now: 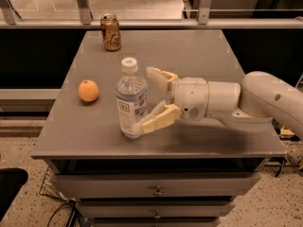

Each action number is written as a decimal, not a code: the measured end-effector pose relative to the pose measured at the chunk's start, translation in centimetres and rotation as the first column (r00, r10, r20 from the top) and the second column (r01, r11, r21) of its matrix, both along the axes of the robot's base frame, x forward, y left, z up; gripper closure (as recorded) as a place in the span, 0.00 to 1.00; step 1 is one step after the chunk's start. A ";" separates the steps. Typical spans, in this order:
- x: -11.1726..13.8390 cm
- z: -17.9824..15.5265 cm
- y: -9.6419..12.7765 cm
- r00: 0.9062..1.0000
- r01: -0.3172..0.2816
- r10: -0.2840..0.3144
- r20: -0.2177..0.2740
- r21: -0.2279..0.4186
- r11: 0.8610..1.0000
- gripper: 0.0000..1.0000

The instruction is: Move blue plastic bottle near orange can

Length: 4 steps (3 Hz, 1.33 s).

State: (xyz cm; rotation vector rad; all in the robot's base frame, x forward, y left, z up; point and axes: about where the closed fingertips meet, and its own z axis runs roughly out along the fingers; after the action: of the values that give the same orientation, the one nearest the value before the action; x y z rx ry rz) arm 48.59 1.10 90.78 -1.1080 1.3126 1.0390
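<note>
The blue plastic bottle (pixel 131 99) stands upright near the table's front, clear with a white cap and a pale label. The orange can (pixel 110 32) stands upright at the table's far left edge, well behind the bottle. My gripper (pixel 144 99) reaches in from the right with its fingers spread wide. The near fingertip (pixel 142 126) sits by the bottle's base and the far finger (pixel 158 76) is just behind the bottle's right side. The bottle stands at the mouth of the open jaws, not clamped.
A round orange fruit (pixel 88 91) lies on the grey table (pixel 203 51) to the left of the bottle. A railing and glass panel run behind the table. Drawers sit under the tabletop at the front.
</note>
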 end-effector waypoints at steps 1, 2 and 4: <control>-0.7 0.2 1.5 1.000 -0.022 0.022 0.010 -0.005 1.000 0.17; -0.8 0.3 1.7 1.000 -0.026 0.026 0.011 -0.006 1.000 0.40; -1.0 0.5 2.2 0.999 -0.034 0.034 0.015 -0.007 0.999 0.86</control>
State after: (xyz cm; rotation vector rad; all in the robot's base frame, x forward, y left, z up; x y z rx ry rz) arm 47.60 3.25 91.24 -1.1447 1.2905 1.0501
